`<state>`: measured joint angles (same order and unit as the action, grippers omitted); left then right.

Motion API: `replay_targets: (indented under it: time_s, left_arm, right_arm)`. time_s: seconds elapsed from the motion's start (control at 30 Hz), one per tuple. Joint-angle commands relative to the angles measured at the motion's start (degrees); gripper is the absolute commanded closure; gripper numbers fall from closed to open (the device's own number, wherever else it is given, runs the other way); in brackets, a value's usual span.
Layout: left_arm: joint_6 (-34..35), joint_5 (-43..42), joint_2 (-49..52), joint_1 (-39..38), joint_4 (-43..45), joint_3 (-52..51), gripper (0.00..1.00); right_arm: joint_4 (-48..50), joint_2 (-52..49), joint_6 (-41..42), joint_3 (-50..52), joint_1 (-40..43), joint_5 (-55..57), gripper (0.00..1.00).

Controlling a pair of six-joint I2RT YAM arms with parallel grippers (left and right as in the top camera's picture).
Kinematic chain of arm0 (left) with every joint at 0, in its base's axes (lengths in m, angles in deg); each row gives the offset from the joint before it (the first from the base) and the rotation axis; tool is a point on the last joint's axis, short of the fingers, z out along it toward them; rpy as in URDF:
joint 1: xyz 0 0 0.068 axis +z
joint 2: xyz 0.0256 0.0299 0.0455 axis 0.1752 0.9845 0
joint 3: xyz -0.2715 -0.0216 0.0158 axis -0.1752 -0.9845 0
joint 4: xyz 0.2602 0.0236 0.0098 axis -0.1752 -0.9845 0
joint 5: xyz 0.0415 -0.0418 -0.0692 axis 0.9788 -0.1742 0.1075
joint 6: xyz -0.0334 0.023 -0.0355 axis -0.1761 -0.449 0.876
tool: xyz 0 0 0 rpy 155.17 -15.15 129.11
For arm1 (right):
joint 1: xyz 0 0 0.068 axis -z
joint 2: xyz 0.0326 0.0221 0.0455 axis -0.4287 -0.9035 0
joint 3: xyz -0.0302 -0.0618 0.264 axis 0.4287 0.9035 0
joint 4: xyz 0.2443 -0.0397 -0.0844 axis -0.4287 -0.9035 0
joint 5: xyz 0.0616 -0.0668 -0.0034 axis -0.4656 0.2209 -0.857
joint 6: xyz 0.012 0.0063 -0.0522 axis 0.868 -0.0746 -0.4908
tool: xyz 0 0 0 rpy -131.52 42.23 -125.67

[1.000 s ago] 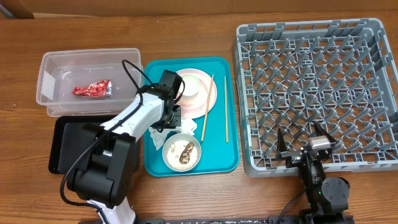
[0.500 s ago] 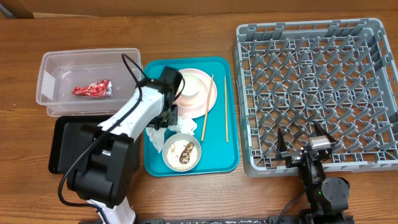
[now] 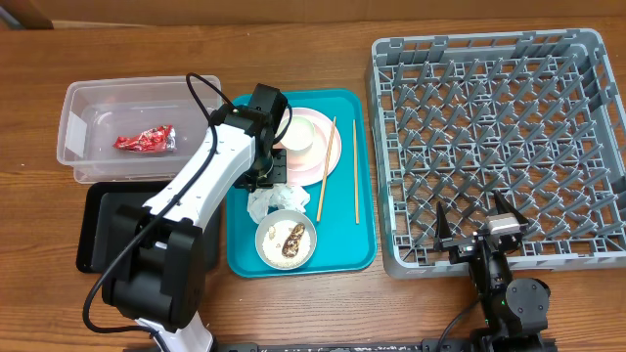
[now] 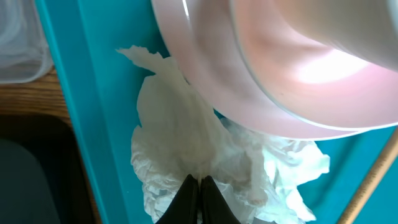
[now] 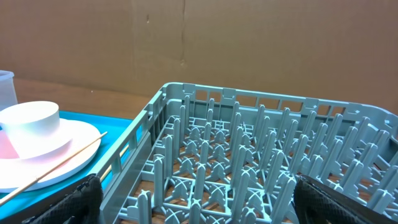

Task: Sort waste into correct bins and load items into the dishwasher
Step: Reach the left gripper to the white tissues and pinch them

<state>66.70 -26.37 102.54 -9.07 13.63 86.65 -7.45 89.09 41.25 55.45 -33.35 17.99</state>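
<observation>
My left gripper [image 3: 267,184] is shut on a crumpled white napkin [image 3: 270,202] on the teal tray, beside the near edge of the pink plate [image 3: 334,149]. The left wrist view shows the closed fingertips [image 4: 198,186] pinching the napkin [image 4: 180,137] under the plate rim [image 4: 205,81]. A pale cup or bowl [image 3: 298,133] stands on the plate; I cannot tell which. Two chopsticks [image 3: 326,168] [image 3: 354,174] lie on the tray. A grey-white bowl [image 3: 270,244] holds a brown scrap [image 3: 293,240]. My right gripper [image 3: 476,231] is open and empty at the dish rack's [image 3: 499,137] near edge.
The teal tray [image 3: 347,244] sits between the bins and the rack. The clear tub [image 3: 88,106] at far left holds a red-and-white wrapper [image 3: 145,140]. The black tray [image 3: 96,227] lies in front of it, partly under my left arm. The right wrist view looks across the rack [image 5: 249,168].
My left arm has shifted toward the far side, and the napkin has gathered and moved with it toward the plate. The right arm has not moved.
</observation>
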Motion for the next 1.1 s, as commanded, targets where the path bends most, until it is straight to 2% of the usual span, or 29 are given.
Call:
replay_targets:
  time_s: [0.0, 0.17, 0.4, 0.67, 1.07]
  left_arm:
    - [0.4, -4.2, -1.7, -0.2, 0.2, 1.1, 0.96]
    - [0.4, -7.5, -1.7, -0.2, 0.3, 1.1, 0.96]
    - [0.6, -7.9, -1.6, -0.2, 3.2, -1.0, 0.93]
    - [0.9, -8.6, -1.5, -0.4, 5.0, -2.5, 0.76]
    - [0.9, -10.5, -1.5, -0.4, 6.4, -2.7, 0.62]
  right_arm:
    - [0.4, 0.6, 0.0, 0.6, -0.3, 0.0, 0.0]
    - [0.4, 0.6, 0.0, 0.6, -0.3, 0.0, 0.0]
    - [0.4, 0.6, 0.0, 0.6, -0.3, 0.0, 0.0]
    - [0.4, 0.6, 0.0, 0.6, -0.3, 0.0, 0.0]
    - [0.4, 0.6, 0.0, 0.6, -0.3, 0.0, 0.0]
